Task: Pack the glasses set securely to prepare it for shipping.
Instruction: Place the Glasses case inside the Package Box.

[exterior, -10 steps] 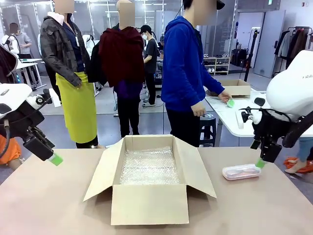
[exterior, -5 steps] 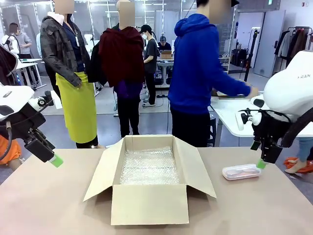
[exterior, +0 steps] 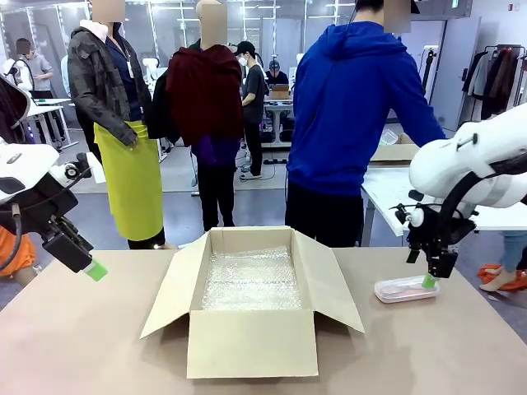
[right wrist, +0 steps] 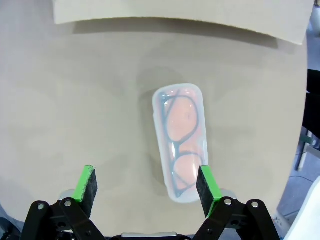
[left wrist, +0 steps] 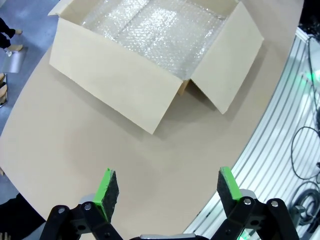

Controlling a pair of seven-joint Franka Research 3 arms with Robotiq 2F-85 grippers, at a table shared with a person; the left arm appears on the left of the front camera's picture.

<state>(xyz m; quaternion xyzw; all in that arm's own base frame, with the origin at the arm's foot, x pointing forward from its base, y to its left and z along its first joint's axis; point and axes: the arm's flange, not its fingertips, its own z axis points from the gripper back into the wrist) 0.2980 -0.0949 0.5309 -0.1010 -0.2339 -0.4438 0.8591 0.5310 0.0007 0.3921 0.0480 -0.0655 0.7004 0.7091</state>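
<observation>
The pale pink glasses case (exterior: 406, 289) lies flat on the table (exterior: 82, 346), to the right of the open cardboard box (exterior: 251, 341) and well apart from its right flap. In the right wrist view the case (right wrist: 179, 141) is half transparent, and a pair of dark-framed glasses is seen inside it. The right gripper (exterior: 428, 278) hangs directly over the right end of the case with its jaws wide apart and nothing between them. From its own camera the right gripper (right wrist: 146, 184) has one green pad at the near end of the case, but I cannot tell if it touches. The left gripper (exterior: 93, 267) is at the left side above the table, far from the box. Its jaws (left wrist: 166, 186) are also spread wide and empty. The box is lined with bubble wrap (exterior: 251, 280). A person in a blue hoodie (exterior: 354, 107) stands behind the table with the back turned
</observation>
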